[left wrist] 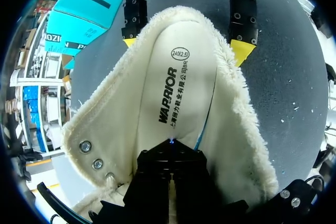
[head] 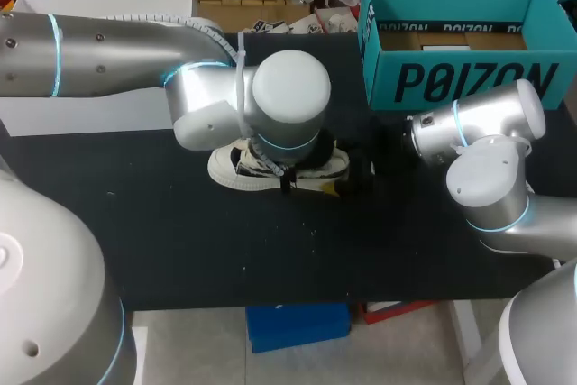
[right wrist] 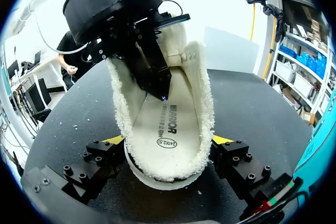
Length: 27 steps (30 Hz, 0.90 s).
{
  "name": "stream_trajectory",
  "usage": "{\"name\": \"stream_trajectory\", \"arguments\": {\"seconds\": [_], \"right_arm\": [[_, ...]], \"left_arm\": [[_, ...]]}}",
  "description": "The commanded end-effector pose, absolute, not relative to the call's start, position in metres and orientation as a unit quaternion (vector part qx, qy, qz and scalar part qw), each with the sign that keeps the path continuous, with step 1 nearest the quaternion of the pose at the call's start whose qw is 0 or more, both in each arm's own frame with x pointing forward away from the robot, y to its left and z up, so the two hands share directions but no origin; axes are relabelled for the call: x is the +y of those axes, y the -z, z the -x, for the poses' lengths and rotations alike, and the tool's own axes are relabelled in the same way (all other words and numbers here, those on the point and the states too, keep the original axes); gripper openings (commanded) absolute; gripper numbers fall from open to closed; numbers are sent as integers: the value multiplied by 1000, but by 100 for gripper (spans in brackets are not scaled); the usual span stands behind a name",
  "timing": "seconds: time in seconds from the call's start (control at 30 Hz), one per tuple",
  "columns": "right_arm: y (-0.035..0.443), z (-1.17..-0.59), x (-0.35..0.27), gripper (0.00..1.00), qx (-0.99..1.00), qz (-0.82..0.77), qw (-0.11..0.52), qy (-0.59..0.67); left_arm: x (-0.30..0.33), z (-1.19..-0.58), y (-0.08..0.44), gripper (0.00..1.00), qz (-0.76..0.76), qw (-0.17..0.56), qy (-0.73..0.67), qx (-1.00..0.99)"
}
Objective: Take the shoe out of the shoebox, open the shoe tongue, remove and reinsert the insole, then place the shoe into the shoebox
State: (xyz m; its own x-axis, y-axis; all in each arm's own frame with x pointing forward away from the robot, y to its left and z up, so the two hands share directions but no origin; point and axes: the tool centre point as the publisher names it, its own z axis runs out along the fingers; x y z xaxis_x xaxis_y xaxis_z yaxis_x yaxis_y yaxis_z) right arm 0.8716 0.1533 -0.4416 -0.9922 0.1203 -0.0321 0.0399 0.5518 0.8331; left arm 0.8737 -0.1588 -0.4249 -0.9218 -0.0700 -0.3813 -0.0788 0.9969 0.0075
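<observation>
From above, the left arm point(head: 126, 51) stretches in over the black surface point(head: 180, 241) and turns its wrist straight down over the shoe point(head: 236, 167), which sits mid-surface, well apart from the open teal shoebox point(head: 460, 78), while the right arm point(head: 478, 146) crouches low beside the shoe's heel end. At the left wrist, the left end effector point(left wrist: 170, 148) is clenched, its fingers together, tips down inside the shoe against the insole point(left wrist: 181, 87) (fleece lining spread wide around it). At the right wrist, the right end effector point(right wrist: 168, 141) grasps the shoe's heel, a yellow fingertip point(right wrist: 116, 140) pressed on each side.
</observation>
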Motion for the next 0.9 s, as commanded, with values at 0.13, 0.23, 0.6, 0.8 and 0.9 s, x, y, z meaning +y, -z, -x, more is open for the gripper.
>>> {"name": "stream_trajectory", "arguments": {"seconds": [0.13,0.23,0.6,0.8,0.9], "right_arm": [[442,-872,152,0,881,-46,42,-469],[442,-872,152,0,881,-46,42,-469],[442,-872,152,0,881,-46,42,-469],[442,-872,152,0,881,-46,42,-469],[442,-872,152,0,881,-46,42,-469]], "left_arm": [[-157,-886,472,0,21,169,22,985],[-158,-878,463,0,20,163,30,986],[-161,-864,432,0,8,147,61,987],[-163,-862,420,0,7,145,74,987],[-164,-862,415,0,8,148,78,986]]}}
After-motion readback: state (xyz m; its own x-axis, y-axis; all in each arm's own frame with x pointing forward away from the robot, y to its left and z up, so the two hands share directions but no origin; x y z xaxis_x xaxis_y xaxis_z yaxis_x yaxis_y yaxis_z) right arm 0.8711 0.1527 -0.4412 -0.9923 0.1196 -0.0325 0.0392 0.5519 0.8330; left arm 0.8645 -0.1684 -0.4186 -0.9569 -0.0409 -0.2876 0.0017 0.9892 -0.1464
